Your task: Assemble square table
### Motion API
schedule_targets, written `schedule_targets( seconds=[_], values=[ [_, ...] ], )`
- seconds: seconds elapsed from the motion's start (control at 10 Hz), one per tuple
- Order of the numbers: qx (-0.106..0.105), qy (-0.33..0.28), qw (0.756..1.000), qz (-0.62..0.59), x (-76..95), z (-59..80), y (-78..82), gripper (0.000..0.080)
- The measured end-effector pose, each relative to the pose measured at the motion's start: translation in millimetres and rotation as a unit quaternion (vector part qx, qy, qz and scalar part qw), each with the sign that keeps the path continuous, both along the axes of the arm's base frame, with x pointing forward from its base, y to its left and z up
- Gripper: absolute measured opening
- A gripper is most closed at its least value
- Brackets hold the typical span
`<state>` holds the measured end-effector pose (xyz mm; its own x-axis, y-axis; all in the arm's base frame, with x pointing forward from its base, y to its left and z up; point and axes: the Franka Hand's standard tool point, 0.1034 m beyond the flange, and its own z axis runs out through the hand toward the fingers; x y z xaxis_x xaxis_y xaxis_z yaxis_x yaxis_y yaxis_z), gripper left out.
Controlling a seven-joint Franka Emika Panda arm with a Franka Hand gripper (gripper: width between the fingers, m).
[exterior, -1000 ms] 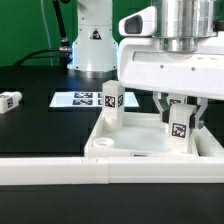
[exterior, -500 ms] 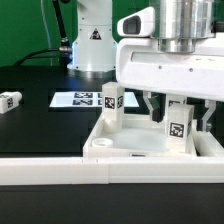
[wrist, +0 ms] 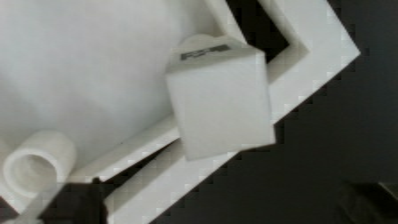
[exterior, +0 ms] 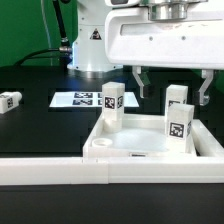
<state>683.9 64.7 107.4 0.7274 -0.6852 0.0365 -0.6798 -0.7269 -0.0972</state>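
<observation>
Above the square table (exterior: 130,148), the pincer (exterior: 170,88) hangs open.

Arm high, wrist pointing straight down; gripper (exterior: 170,86) jaws wide apart, holding nothing.

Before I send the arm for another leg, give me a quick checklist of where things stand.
1. Pincer open, holding nothing: ok.
2. Pincer lifted above the right leg: ok.
3. Right leg standing upright on the tabletop: ok.
4. Left leg upright at its corner: ok.
5. Either leg fully screwed in: cannot tell.
6. Loose leg lying on the black mat at the exterior view's left, ready to pick: ok.
</observation>
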Motion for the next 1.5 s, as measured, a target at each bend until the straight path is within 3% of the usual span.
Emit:
schedule_targets(
  seconds=[0.3, 0.4, 0.7, 1.0, 1.3, 1.4, 1.5],
  values=[
    [0.0, -0.001, 1.0, 0.003, 0.2, 0.3, -1.1, 0.0649],
    [0.002, -0.02, 0.999, 0.035, -2.2, 10.9, -17.3, 0.0649],
    [0.008, -0.038, 0.993, 0.114, -36.1, 40.2, -73.6, 0.0649],
    [-0.007, -0.04, 0.979, 0.2, -39.1, 38.5, -77.5, 0.0649],
    [-0.022, -0.045, 0.947, 0.318, -41.4, 36.6, -83.5, 0.0649],
    [-0.028, -0.04, 0.926, 0.375, -52.0, 28.8, -105.0, 0.0649],
    [-0.028, -0.035, 0.926, 0.375, -63.1, 26.8, -127.8, 0.0649]
  ],
)
